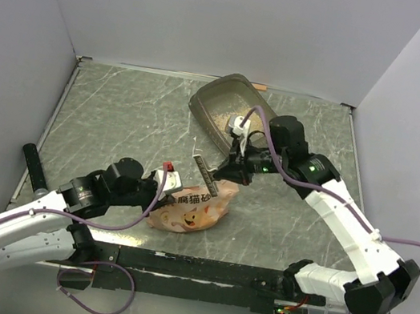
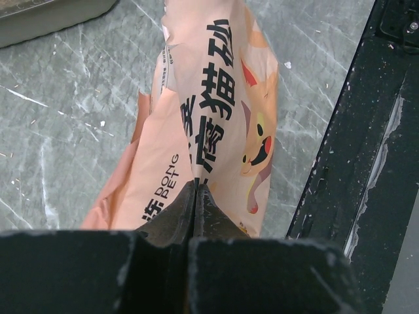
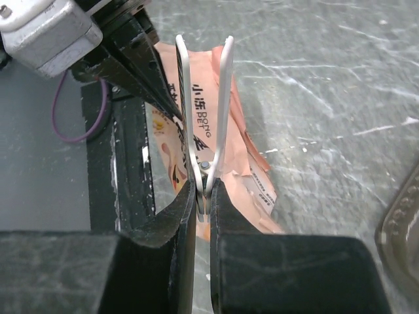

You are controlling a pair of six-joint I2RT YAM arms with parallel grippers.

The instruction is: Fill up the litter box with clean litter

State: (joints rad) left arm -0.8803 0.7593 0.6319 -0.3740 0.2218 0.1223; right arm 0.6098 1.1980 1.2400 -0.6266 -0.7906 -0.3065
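Note:
The orange-pink printed bag [image 1: 188, 210] lies on the marbled table in front of the arm bases. My left gripper [image 1: 174, 191] is shut on its edge [image 2: 196, 186], and the bag [image 2: 209, 118] stretches away from the jaws. My right gripper [image 1: 227, 172] is shut on a wide metal clip [image 3: 206, 165]. Its two jaws stand open over the bag [image 3: 245, 150], close to my left fingers [image 3: 141, 65]. The grey-brown litter box [image 1: 227, 107] sits tilted at the back, just behind the right arm, with pale granules [image 1: 219, 114] on its floor. Its rim shows in both wrist views [image 2: 52, 16] [image 3: 402, 229].
A black rail [image 1: 198, 269] runs along the near edge and shows beside the bag [image 2: 353, 163]. A black cylinder [image 1: 33, 167] lies at the left edge. White walls close in the table at the back and both sides.

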